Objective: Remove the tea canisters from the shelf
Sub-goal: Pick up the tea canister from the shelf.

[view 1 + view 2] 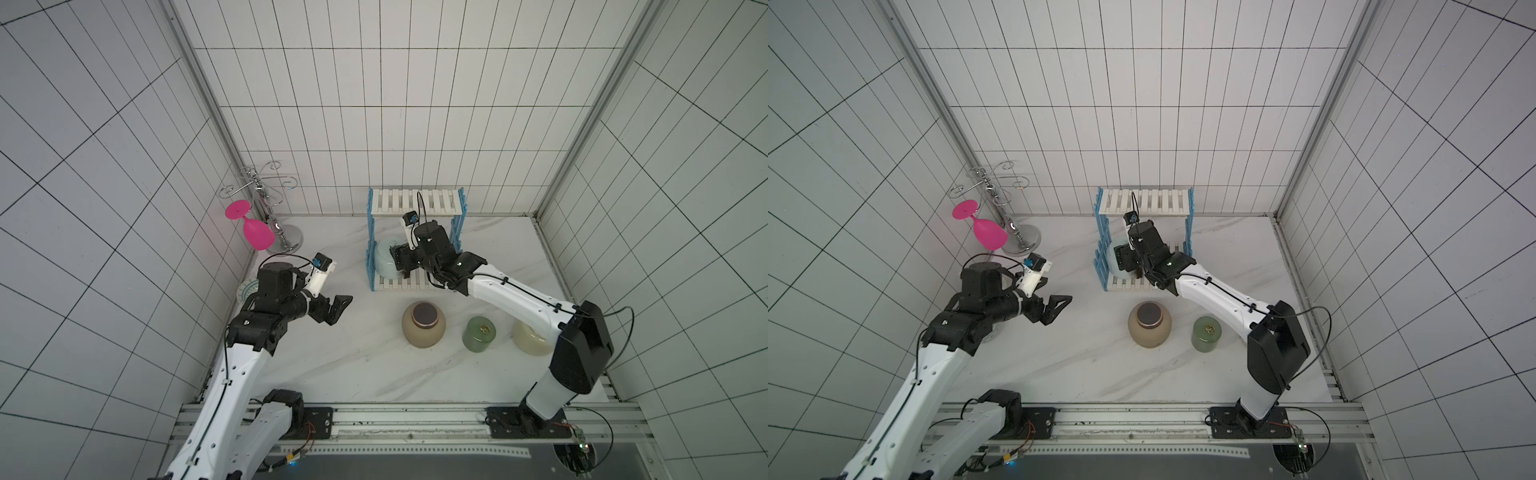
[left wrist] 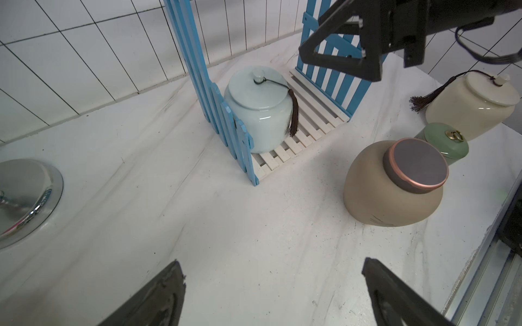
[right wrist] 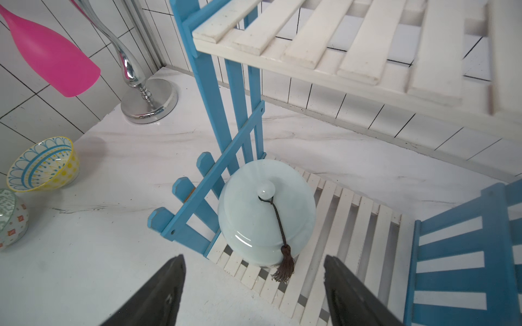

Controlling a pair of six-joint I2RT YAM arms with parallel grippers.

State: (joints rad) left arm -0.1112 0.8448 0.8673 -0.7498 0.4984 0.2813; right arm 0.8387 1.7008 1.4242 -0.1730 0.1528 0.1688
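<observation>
Left claw (image 1: 338,309) wide, empty. Pale blue canister (image 3: 265,214) upright at left edge of shelf (image 1: 415,201) lower board. Right claw (image 3: 254,261) spread wide just short of it, no contact. Glazed ceramic: probably heavy, slick, brittle; best gripped round belly, below lid.

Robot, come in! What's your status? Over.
Left gripper open, empty. Right gripper open, facing the blue jar on the shelf's bottom board, not touching. Tan jar, green jar, cream jar out on the table. Side slats crowd the blue jar.
</observation>
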